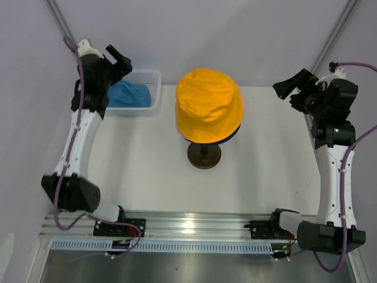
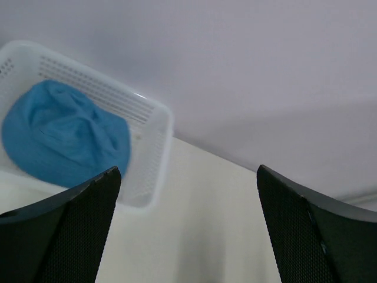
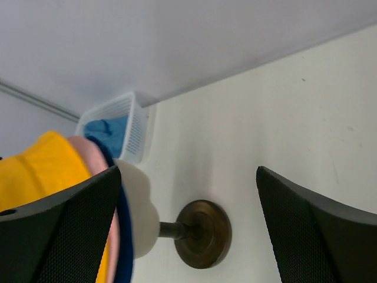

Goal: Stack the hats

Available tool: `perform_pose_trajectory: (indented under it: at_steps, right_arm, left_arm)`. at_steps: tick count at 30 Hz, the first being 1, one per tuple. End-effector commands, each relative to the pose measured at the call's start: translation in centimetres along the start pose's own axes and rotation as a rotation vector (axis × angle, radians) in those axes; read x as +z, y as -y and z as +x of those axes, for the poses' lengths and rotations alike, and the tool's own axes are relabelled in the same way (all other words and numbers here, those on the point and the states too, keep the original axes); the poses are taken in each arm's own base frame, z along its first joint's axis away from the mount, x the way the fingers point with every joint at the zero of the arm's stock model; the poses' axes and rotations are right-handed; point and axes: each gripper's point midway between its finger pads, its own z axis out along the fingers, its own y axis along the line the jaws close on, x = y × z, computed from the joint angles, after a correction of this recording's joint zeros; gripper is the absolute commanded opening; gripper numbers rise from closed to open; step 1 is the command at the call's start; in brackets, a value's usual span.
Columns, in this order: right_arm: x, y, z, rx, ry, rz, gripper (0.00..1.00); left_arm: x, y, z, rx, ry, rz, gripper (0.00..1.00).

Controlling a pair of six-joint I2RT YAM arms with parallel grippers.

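Starting nearest, at mid-worktop (image 1: 147, 159): finding the dark stand (image 1: 204, 155) carrying the mannequin head (image 3: 141, 218), which is wearing three hats. Yellow-orange hat (image 1: 208, 105) sitting outermost, pink hat (image 3: 87, 154) and dark blue hat (image 3: 125, 242) showing only as rims beneath.

Moving farther back, on the right: seeing the right end effector (image 3: 187, 174) hovering with jaws spread wide, gripping nothing.

Reaching the far left corner: seeing the light blue hat (image 1: 128, 94) lying crumpled in the white basket (image 1: 152, 76). Left end effector (image 2: 187, 177) hanging near the basket's left end, likewise wide and empty.

Judging that hat light, limp and quick to bunch. Probably calling for pinching a raised fold of the crown or the brim edge, then lifting clear of the basket wall.
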Motion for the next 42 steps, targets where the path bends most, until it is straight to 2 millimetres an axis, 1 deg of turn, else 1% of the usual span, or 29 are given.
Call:
perform_pose_trajectory:
  at_steps: [1,2,3,4,5,6,7,9,10,12,13,14,17,19,20,21,24,25,27,28,29,30,33,34,36,37,39,40,42]
  right_arm:
    - [1.7,4.3,1.4,-0.004,0.006,0.133,0.99]
    - [2.1,4.9,2.1,-0.005,-0.006,0.141,0.99]
    - [2.2,5.2,2.2,-0.006,-0.005,0.148,1.0]
    - [2.7,5.8,2.3,-0.008,-0.007,0.166,0.99]
    - [3.0,6.3,2.3,-0.014,-0.008,0.179,0.99]
    - [3.2,6.7,2.2,-0.014,-0.004,0.198,0.99]
    - [3.7,7.2,2.3,-0.012,-0.006,0.208,1.0]
    - [4.3,7.8,2.5,-0.007,-0.009,0.22,0.99]
    - [4.7,7.9,2.4,-0.006,-0.003,0.217,1.0]
    - [5.7,8.6,2.9,0.004,-0.018,0.221,0.99]
    - [6.2,8.6,2.7,0.008,-0.014,0.215,0.99]
    - [6.9,9.1,3.1,0.016,-0.028,0.22,0.99]
    - [7.9,9.2,3.1,0.023,-0.042,0.202,0.99]
    - [8.6,9.4,3.6,0.03,-0.065,0.194,0.99]
    - [8.8,9.3,3.4,0.029,-0.065,0.189,0.99]
    - [9.1,9.5,3.6,0.033,-0.072,0.19,1.0]
    - [9.4,9.3,3.6,0.043,-0.07,0.175,0.99]
    - [9.4,9.1,3.5,0.045,-0.068,0.167,0.99]
    - [9.3,8.5,3.3,0.051,-0.066,0.143,0.99]
    - [9.1,8.1,3.0,0.049,-0.056,0.131,0.99]
    - [9.1,7.8,2.8,0.051,-0.054,0.12,0.99]
    - [8.9,7.3,2.7,0.054,-0.053,0.099,0.99]
    - [8.3,5.4,2.2,0.063,-0.047,0.026,0.99]
    - [8.1,4.6,1.8,0.062,-0.037,-0.006,0.99]
    - [7.4,2.8,1.5,0.069,-0.039,-0.083,0.99]
    - [7.1,2.0,1.2,0.08,-0.03,-0.112,0.99]
    - [6.0,0.2,0.3,0.073,-0.002,-0.171,0.99]
    - [5.5,-0.5,0.1,0.087,0.005,-0.19,0.99]
    - [3.9,-2.9,-1.0,0.063,0.042,-0.269,0.99]
  left_arm:
    - [5.8,-7.3,4.3,0.146,-0.177,-0.266,0.98]
    - [7.0,-7.2,3.2,0.155,-0.154,-0.282,0.98]
    - [9.4,-9.6,5.4,0.167,-0.198,-0.351,0.98]
    - [10.6,-8.6,3.2,0.16,-0.145,-0.344,0.97]
    - [11.6,-9.2,4.0,0.159,-0.163,-0.361,0.96]
    - [13.6,-11.7,5.9,0.154,-0.205,-0.403,0.96]
    - [14.6,-11.4,3.9,0.138,-0.159,-0.393,0.96]
    - [16.4,-12.6,5.4,0.116,-0.186,-0.41,0.95]
    - [18.0,-13.1,6.3,0.107,-0.195,-0.408,0.95]
    - [19.3,-13.8,7.7,0.089,-0.215,-0.417,0.95]
    - [20.0,-14.9,9.4,0.086,-0.241,-0.435,0.93]
    - [20.3,-15.4,10.0,0.076,-0.244,-0.447,0.93]
    - [21.2,-17.0,11.7,0.068,-0.247,-0.486,0.92]
    - [21.8,-17.3,12.2,0.065,-0.243,-0.487,0.9]
    - [22.1,-17.6,13.1,0.061,-0.26,-0.48,0.88]
    - [22.4,-17.4,13.0,0.057,-0.252,-0.469,0.85]
    - [23.1,-17.5,13.3,0.043,-0.246,-0.464,0.65]
    - [23.2,-17.4,13.0,0.039,-0.237,-0.458,0.47]
    - [23.2,-17.1,12.9,0.036,-0.245,-0.448,0.18]
    - [23.0,-16.8,12.1,0.036,-0.234,-0.446,0.01]
    - [22.6,-16.6,11.6,0.047,-0.236,-0.445,0.01]
    - [21.9,-15.3,9.8,0.053,-0.212,-0.423,0.01]
    - [20.0,-12.3,6.6,0.095,-0.191,-0.341,0.01]
    - [18.3,-9.4,3.8,0.107,-0.168,-0.251,0.01]
    - [16.1,-6.3,1.6,0.105,-0.162,-0.157,0.01]
    - [13.8,-2.8,-0.7,0.096,-0.148,-0.042,0.01]
    - [11.3,0.4,-2.8,0.082,-0.13,0.063,0.01]
    - [8.5,3.4,-4.8,0.062,-0.112,0.163,0.01]
    - [5.9,6.2,-6.6,0.045,-0.089,0.265,0.01]
